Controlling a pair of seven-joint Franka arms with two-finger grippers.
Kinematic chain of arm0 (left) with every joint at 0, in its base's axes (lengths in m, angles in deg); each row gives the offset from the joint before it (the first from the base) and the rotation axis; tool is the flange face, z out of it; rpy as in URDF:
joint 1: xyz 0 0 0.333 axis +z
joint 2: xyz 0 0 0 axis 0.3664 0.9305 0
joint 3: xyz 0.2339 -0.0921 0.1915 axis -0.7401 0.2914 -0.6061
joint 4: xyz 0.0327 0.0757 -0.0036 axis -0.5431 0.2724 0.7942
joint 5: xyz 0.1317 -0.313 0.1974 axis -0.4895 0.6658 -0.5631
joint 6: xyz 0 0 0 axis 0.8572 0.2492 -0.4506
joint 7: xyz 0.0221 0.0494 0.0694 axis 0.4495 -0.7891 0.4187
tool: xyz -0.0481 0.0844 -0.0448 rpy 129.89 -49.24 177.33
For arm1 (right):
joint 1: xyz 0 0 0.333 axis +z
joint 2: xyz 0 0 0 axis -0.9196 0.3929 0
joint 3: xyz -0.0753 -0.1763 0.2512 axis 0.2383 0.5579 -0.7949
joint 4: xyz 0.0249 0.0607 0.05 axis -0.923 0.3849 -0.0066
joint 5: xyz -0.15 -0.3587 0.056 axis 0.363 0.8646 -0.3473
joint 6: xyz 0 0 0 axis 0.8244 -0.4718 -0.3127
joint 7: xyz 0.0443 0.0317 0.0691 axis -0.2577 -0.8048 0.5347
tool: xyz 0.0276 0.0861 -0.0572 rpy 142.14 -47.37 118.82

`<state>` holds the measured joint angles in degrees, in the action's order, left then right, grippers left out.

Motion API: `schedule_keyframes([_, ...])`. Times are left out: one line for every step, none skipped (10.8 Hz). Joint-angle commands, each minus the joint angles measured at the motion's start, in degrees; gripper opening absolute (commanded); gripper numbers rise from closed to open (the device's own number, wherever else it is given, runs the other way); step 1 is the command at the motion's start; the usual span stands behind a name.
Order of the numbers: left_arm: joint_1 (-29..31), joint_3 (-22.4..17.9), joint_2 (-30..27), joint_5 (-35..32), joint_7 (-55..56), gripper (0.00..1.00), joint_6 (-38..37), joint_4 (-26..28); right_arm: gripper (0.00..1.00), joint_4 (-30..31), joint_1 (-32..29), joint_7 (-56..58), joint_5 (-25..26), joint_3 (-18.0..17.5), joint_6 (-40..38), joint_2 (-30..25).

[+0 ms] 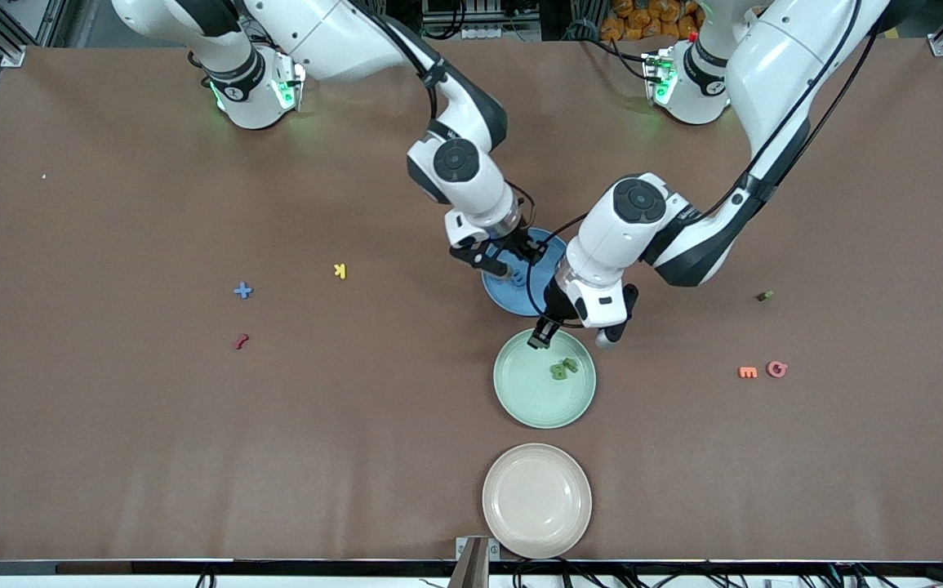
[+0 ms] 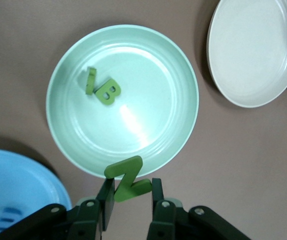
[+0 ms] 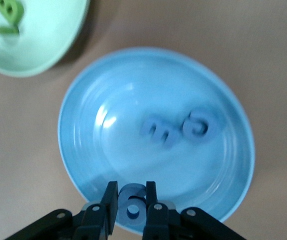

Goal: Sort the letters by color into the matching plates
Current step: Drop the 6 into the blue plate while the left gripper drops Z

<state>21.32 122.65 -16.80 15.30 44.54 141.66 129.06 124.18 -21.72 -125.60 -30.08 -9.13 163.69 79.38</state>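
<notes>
Brown paper-covered tabletop [image 1: 193,457] carrying three round plates in a row. Landmark: pale mint green plate [image 1: 544,412], holding two small flat green letters [image 1: 563,368]. Blue plate [image 1: 512,298] lies just farther from the front camera; empty beige-pink plate [image 1: 536,500] nearer. Left pincer [image 2: 129,200], over the green plate's rim, is clamped on a green letter Z [image 2: 127,178]. Right pincer [image 3: 131,202], over the blue plate's rim, is clenched on a blue digit [image 3: 132,201]; two blue letters [image 3: 181,127] lie inside. Stray letters lie well apart toward both table ends. Pieces look light and stiff, best pinched by their side edges.
</notes>
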Motion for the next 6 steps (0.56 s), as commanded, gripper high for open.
schedule_keyframes([0.43, -1.59, 1.46, -0.92, 0.77, 1.00, -2.22, -2.62, 0.24, -2.74, 3.71, -3.54, 0.00, 1.32, -0.23, 2.09])
schedule_keyframes([1.39, -1.59, 1.28, -1.35, 0.34, 1.00, -3.71, -2.53, 0.57, -2.56, 3.72, -3.46, 0.17, 1.32, -0.41, 2.09])
schedule_keyframes([2.71, -1.59, 0.93, -1.44, -0.10, 1.00, -5.03, -2.36, 0.58, -2.47, 3.28, -3.28, 2.17, 1.41, -0.93, 1.91])
schedule_keyframes([4.29, -1.59, 0.58, -1.44, -2.02, 1.00, -7.13, -2.27, 0.66, -2.65, 2.67, -3.28, 3.76, 1.41, -2.24, 1.65])
schedule_keyframes([5.96, -1.59, 0.41, -1.44, -5.52, 1.00, -10.90, -2.18, 0.78, -2.73, 1.71, -3.19, 3.86, 1.41, -3.12, 1.39])
schedule_keyframes([6.93, -1.59, 0.40, -1.44, -10.34, 1.00, -15.98, -1.75, 0.76, -2.73, 0.74, -2.93, 4.12, 1.49, -4.26, 1.04])
